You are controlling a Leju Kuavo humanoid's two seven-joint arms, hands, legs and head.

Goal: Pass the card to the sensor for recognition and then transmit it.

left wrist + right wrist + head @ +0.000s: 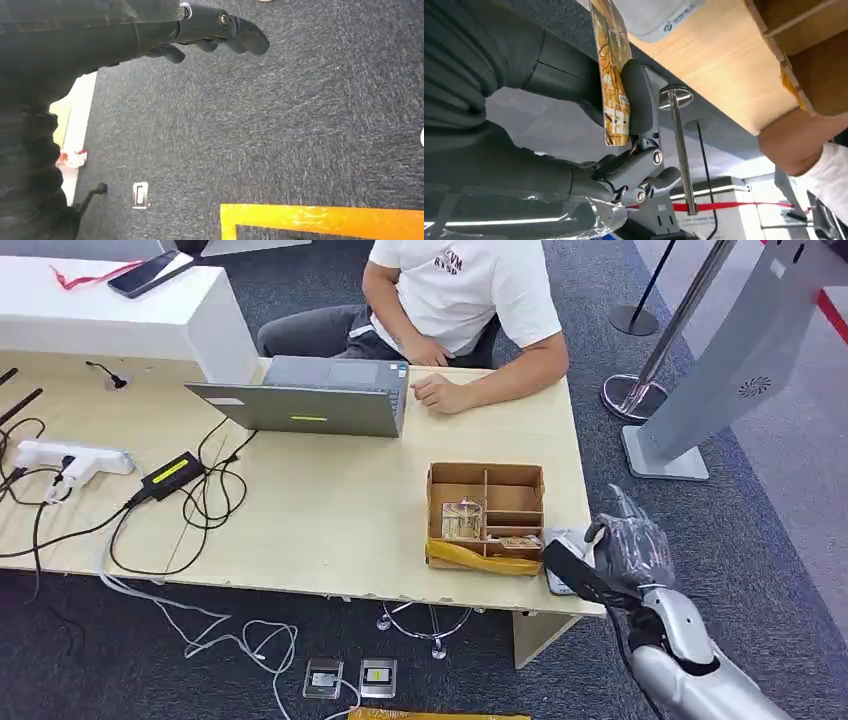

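Right wrist view puts us right on the action: the flat orange-and-yellow printed card [613, 75] stands on edge, clamped between the thick grey thumb and the darker fingers [640, 97] of the right hand [624, 130], so that hand is grasping the card; just beyond it lies the pale grey rounded sensor pad [656, 15] with blue lettering, resting on the light wooden table [724, 65] near its corner; from the head view the right hand [625, 550] hovers at the table's right front corner, with the sensor pad [567, 545] partly hidden behind the hand and just beside the brown cardboard divider box [487, 515]; whether card and pad touch I cannot tell. My read: this is the presenting step, card brought to the reader, hand-over not yet done; next it likely needs the card's face laid flat toward the pad, then carried toward the seated person in the white T-shirt [480, 285], whose forearm rests by the grey laptop [310, 400]. Left hand [210, 32] hangs over dark carpet, fingers loosely apart, holding nothing.
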